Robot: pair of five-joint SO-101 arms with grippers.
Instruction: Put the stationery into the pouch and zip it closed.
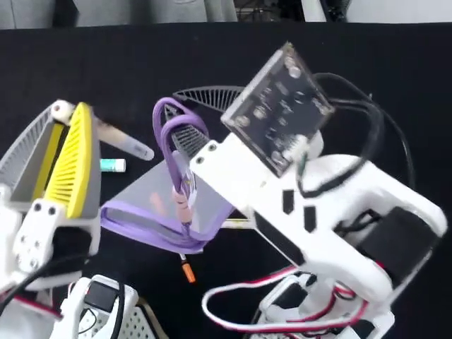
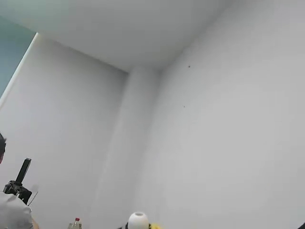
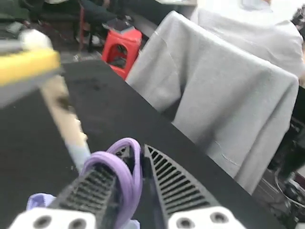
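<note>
pinching the purple strap loop of the pouch (image 1: 152,226), the right fingers (image 3: 176,183) are clamped on it; left fingers (image 1: 78,155): cannot tell.

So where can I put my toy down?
The black table lies bare along its far edge, beyond both grippers. The middle is crowded: the right gripper grips the purple-edged clear pouch, the left gripper a cream pen.

Black desk (image 1: 106,63); pouch (image 1: 152,194) clear with purple trim; left claw (image 1: 63,116), at nine o'clock, yellow and grey, ribbed; right claw (image 3: 137,149) dark, ribbed.
</note>
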